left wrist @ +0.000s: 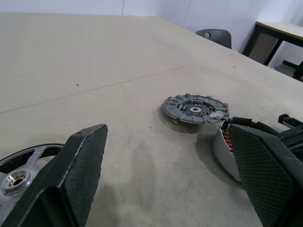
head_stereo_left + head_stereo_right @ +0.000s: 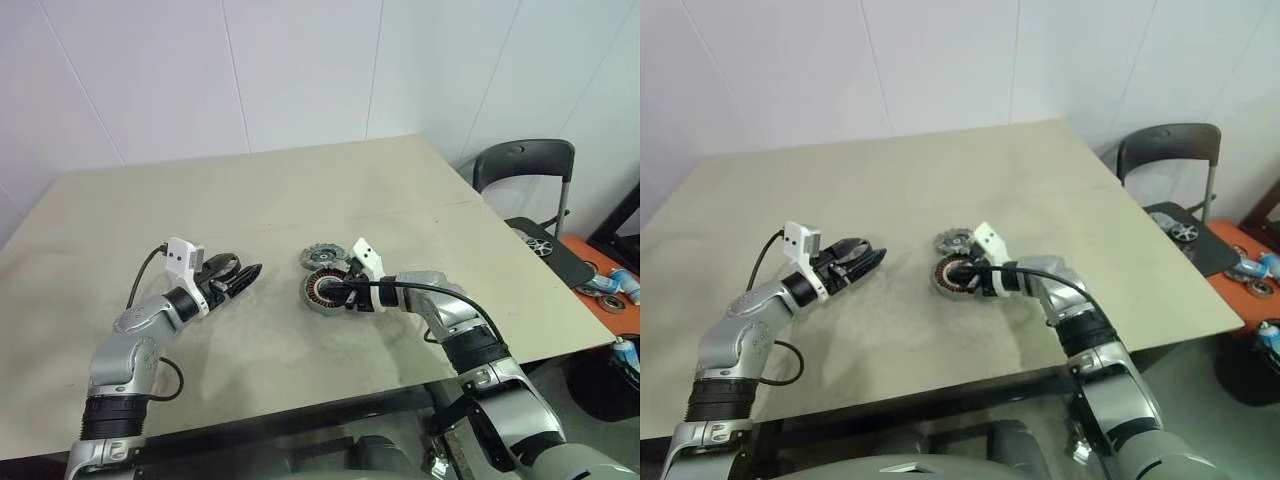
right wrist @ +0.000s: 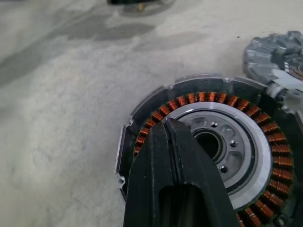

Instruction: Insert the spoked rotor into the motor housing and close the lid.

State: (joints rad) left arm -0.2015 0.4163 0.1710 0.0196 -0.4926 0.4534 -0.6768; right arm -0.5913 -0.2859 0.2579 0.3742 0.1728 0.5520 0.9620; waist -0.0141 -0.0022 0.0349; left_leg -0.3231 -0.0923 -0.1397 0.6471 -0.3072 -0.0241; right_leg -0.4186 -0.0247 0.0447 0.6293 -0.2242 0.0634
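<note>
Two grippers work low over the beige table (image 2: 300, 200). Nearest, the left gripper (image 2: 243, 277) has its black fingers (image 1: 85, 165) spread wide near the spoked rotor (image 1: 21, 168); in the left wrist view only a slice of that silver wheel, its hub and a couple of spokes show at the frame edge, and the pads hold nothing between them. Just beyond, the right gripper (image 2: 338, 291) has its fingers pressed together, tips resting over the motor housing (image 3: 213, 146) near its dark centre hole. Copper windings ring the inside of that grey cup, and the fingers hide part of that ring. Behind the housing, just beside it, the lid (image 2: 321, 256) lies flat, its notched edge partly cut off in the right wrist view.
</note>
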